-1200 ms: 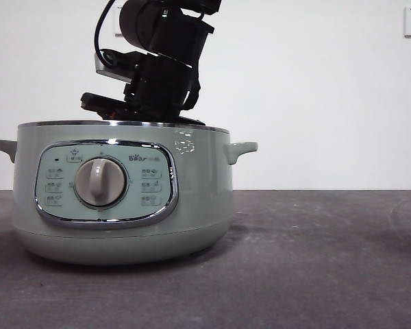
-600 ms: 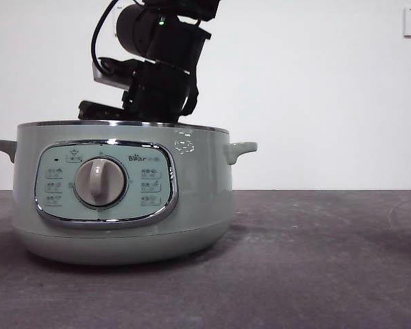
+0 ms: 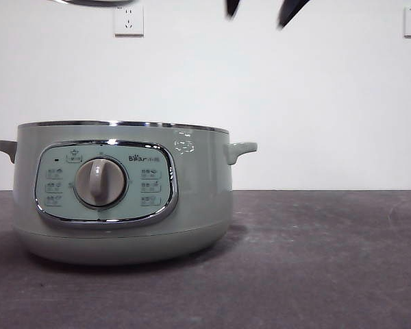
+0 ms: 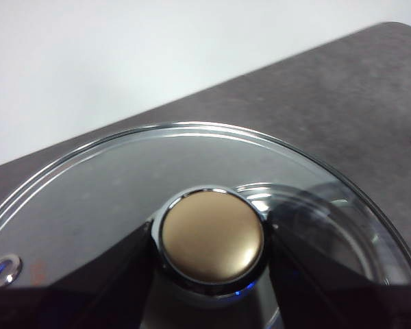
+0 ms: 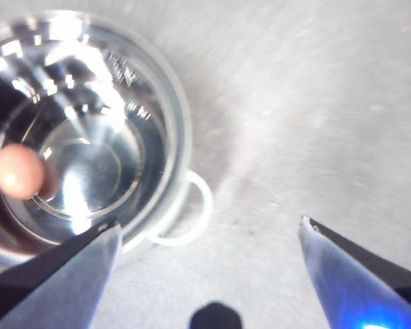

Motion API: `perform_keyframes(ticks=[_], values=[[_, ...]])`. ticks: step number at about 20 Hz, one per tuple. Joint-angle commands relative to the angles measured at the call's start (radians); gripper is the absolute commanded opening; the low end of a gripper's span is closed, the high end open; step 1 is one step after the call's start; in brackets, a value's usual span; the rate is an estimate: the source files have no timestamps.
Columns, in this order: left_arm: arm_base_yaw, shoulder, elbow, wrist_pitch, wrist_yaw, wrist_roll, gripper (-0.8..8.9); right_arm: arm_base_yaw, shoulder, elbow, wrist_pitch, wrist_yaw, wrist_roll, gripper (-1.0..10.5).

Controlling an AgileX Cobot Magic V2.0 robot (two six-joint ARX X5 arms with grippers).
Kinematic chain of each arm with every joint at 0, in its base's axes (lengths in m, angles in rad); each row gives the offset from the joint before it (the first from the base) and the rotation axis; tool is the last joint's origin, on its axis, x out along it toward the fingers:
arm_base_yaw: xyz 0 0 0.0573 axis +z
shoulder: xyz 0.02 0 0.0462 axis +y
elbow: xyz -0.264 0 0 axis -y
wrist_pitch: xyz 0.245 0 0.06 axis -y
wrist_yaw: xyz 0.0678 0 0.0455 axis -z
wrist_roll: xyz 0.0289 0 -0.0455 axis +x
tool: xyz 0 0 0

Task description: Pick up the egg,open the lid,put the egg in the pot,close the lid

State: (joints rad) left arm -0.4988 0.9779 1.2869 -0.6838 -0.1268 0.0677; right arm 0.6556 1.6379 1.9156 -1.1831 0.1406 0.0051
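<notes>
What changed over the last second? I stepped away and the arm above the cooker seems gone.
The arm that hung low over the pot has risen away; only two black tips of the open right tool remain at the front view's top edge. The egg lies inside the pot. The left tool holds the lid aloft by its knob. The pot itself hasn't moved.

The one word that can be read is the brand "Bear", printed in dark letters on the control panel (image 3: 105,183) of the pot (image 3: 198,192), just above and to the right of the dial (image 3: 100,182) in the front view. The small buttons around the dial carry tiny marks, perhaps icons with captions, but they are too small to make out. Stamped marks show on the shiny inner wall of the pot in the right wrist view, blurred beyond reading.
</notes>
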Motion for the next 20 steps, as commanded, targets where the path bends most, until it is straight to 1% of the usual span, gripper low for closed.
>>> perform_keyframes(ticks=[1,3,9,12,15,17,20], values=[[0.0,0.056,0.015,0.111,0.039,-0.03,-0.08,-0.029,-0.066,-0.001,-0.023,0.0,0.031,4.4],[-0.005,0.103,0.015,0.151,0.057,-0.054,-0.09,-0.049,-0.114,-0.001,-0.039,0.0,0.032,4.4],[-0.055,0.212,-0.033,0.291,0.052,-0.092,-0.09,-0.102,-0.226,-0.001,-0.076,0.001,0.04,4.4],[-0.083,0.218,-0.135,0.414,0.032,-0.121,-0.08,-0.121,-0.249,-0.001,-0.11,0.001,0.044,4.4],[-0.099,0.218,-0.238,0.517,-0.002,-0.127,-0.09,-0.138,-0.253,-0.001,-0.149,0.0,0.048,4.4],[-0.098,0.218,-0.296,0.589,-0.002,-0.139,-0.09,-0.145,-0.253,-0.001,-0.17,0.0,0.051,4.4],[-0.098,0.225,-0.354,0.66,-0.003,-0.154,-0.08,-0.145,-0.253,-0.001,-0.184,0.0,0.055,4.4]])
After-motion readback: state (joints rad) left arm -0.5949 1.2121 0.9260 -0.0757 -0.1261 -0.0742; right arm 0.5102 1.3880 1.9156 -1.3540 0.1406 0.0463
